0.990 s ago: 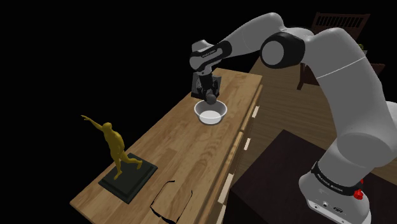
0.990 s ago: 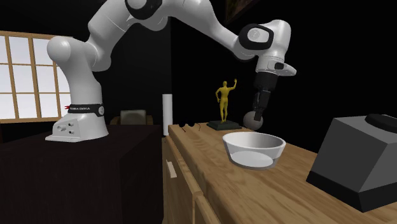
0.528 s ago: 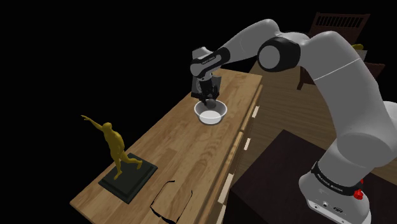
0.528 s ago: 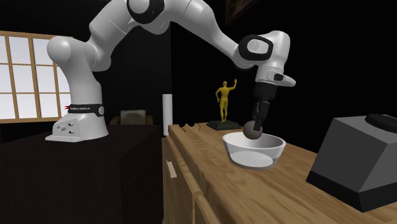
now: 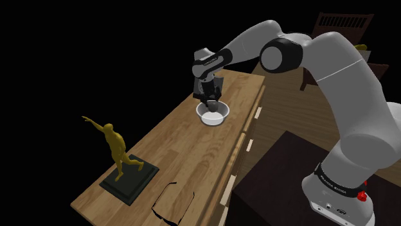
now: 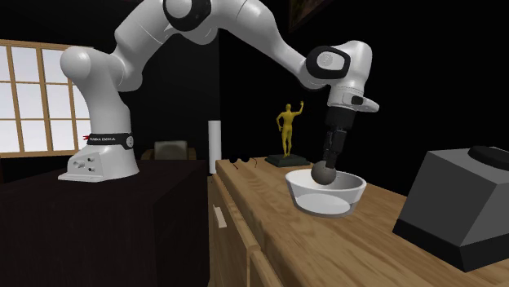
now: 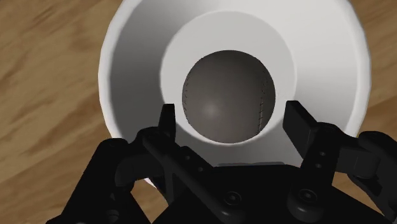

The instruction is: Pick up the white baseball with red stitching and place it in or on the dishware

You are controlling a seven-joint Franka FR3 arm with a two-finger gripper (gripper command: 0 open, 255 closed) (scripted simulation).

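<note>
The baseball point(image 7: 229, 92) is drawn dark grey with faint stitch lines. It sits over the middle of the white bowl point(image 7: 133, 57), between my gripper's point(image 7: 229, 116) fingers, with a small gap on each side, so the gripper is open. In the second exterior view the ball point(image 6: 324, 174) is at the level of the bowl's point(image 6: 310, 196) rim, just under the gripper point(image 6: 329, 157). In the shoulder view the gripper point(image 5: 210, 96) hangs straight down over the bowl point(image 5: 222, 117) at the far end of the wooden counter point(image 5: 180, 154).
A gold figurine point(image 5: 115, 144) on a dark base stands at the counter's near end. A dark grey box point(image 6: 461, 208) sits nearer than the bowl at the second exterior view's right. Drawer fronts line the counter's side, and black areas surround the scene.
The gripper moved over the bowl and came down with the ball to the rim. Its fingers now stand a little off the ball.
</note>
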